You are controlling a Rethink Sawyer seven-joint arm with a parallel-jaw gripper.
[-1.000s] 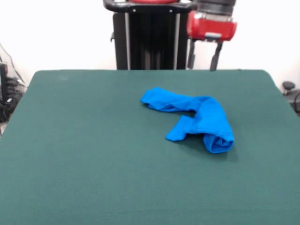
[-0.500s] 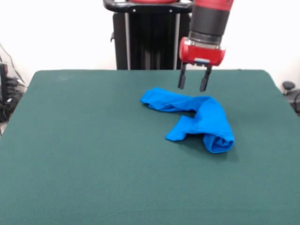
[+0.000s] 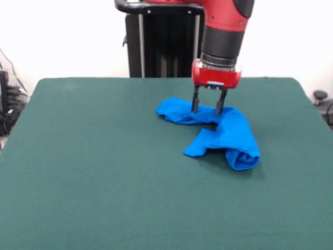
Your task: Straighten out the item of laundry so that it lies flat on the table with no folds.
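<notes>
right of centre in the frame, the item of laundry (image 3: 223, 131) lies bunched on the table (image 3: 104, 172), a bright blue shirt twisted into a bent rope with one end rolled up toward the lower right. no print or lettering shows; you see only plain blue cloth, creased and doubled over itself. the gripper (image 3: 206, 110) hangs over the upper band of the cloth, its two dark fingers (image 3: 195, 103) spread apart with nothing between them; you cannot tell whether the tips touch the fabric. expect the shirt to handle as light, soft and limp: it will sag from any single pinch and drag its folds along rather than hold a shape. your likeliest hold is a free edge or corner, such as the upper left tip of the band, so the rest can be drawn out flat across the green top.
</notes>
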